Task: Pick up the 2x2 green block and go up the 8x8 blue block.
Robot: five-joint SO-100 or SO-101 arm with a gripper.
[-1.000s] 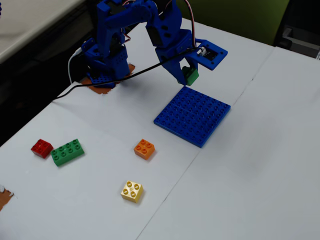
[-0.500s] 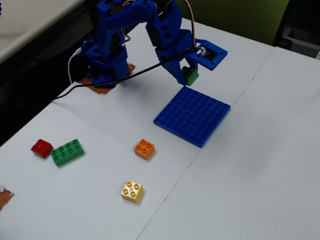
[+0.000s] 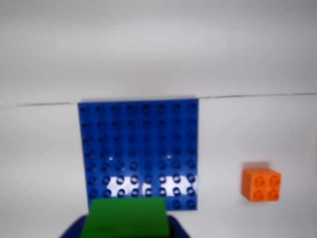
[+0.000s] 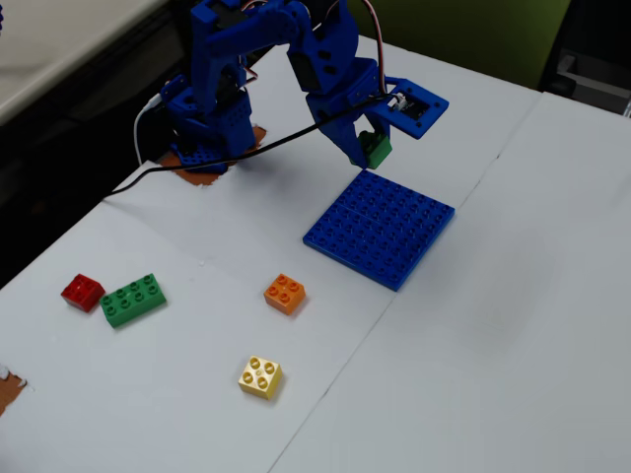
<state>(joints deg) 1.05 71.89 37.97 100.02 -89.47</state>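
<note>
Gripper (image 4: pixel 369 150): clamped on the 2x2 green block (image 4: pixel 376 148), small, square, held well above an edge of the 8x8 blue block (image 4: pixel 381 229). Baseplate: flat, studded, on white table (image 4: pixel 493 325). Orange brick (image 3: pixel 261 184) well apart.

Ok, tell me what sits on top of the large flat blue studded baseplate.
Nothing rests on the large flat blue studded baseplate: its visible studs are bare. The small green plastic brick hangs above its far edge, clamped in the blue gripper. In the wrist view the brick covers the plate's nearest strip.
</note>
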